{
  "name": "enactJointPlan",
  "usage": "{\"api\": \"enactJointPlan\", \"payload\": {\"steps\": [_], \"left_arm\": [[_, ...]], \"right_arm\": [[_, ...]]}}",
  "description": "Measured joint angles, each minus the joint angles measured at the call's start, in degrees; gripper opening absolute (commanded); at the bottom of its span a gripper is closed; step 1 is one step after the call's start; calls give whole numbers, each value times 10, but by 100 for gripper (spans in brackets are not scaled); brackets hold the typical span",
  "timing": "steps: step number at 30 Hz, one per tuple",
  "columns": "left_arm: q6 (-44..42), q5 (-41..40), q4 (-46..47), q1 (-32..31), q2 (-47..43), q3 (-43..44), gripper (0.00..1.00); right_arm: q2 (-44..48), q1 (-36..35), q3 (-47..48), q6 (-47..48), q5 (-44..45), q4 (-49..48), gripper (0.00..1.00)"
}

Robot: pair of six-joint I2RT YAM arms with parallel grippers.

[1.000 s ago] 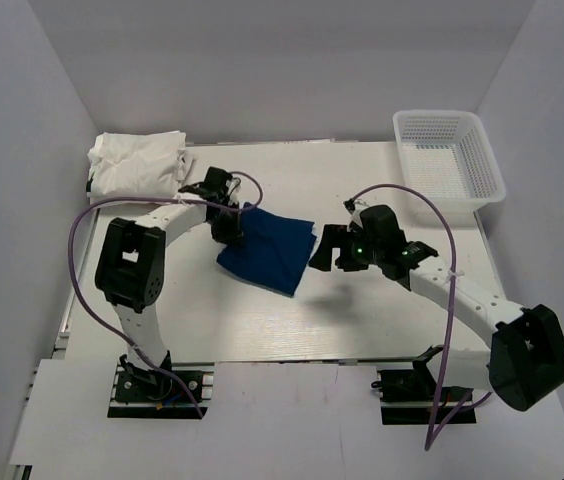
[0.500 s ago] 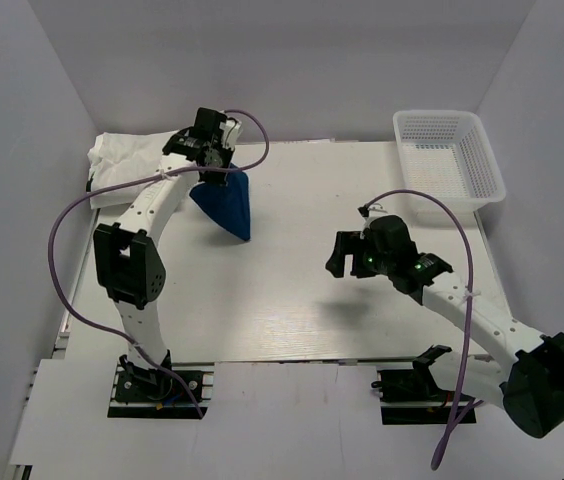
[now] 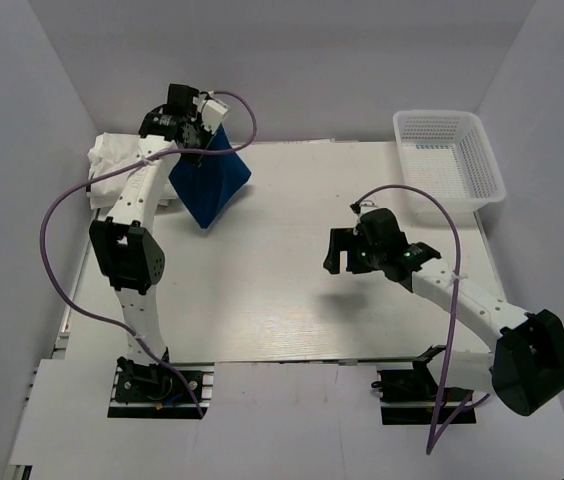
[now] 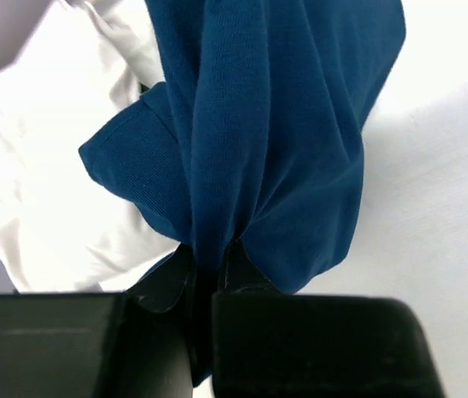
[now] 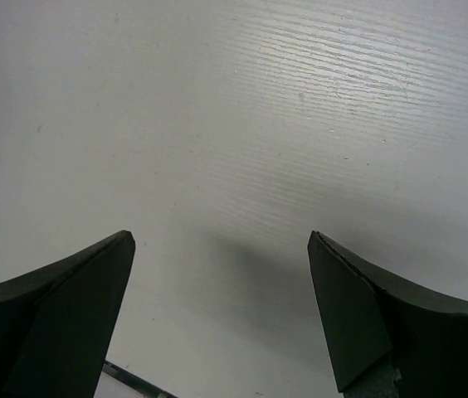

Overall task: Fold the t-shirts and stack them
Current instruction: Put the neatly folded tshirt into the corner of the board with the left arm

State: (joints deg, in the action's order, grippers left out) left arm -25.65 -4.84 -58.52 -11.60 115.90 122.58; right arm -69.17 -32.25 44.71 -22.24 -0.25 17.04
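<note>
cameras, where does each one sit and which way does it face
Top external: above and behind, facing down on the table; left arm, right arm show.
Left wrist: faces past its shut fingers to the navy t-shirt they pinch.
Right wrist: faces down between its open fingers at table.
Shared: top and left wrist both show navy and white t-shirts.

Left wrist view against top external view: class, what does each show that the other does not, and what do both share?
Only the left wrist view: the left fingers closed on a bunched fold of the navy t-shirt. Only the top external view: the right fingers spread open above the table, holding nothing, and the white mesh basket at the far right corner. Both: the navy t-shirt hanging beside the white t-shirts.
</note>
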Motion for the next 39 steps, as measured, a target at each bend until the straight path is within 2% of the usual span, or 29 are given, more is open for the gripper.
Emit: {"api": "enactJointPlan", "payload": {"steps": [4, 14, 21, 27, 39], "left_arm": [[-12, 24, -10, 30, 36, 66, 0], [-59, 63, -7, 88, 45, 85, 0], [-79, 136, 12, 123, 46, 162, 0], [-87, 181, 18, 158, 46, 166, 0], [-88, 205, 47, 213, 57, 155, 0]], "right_arm": [[-16, 0, 13, 0, -13, 0, 91], [-52, 0, 38, -1, -33, 1, 91], [-94, 0, 71, -5, -44, 1, 91], [-107, 0, 84, -13, -43, 8, 91], [-140, 0, 135, -13, -35, 32, 91]]}}
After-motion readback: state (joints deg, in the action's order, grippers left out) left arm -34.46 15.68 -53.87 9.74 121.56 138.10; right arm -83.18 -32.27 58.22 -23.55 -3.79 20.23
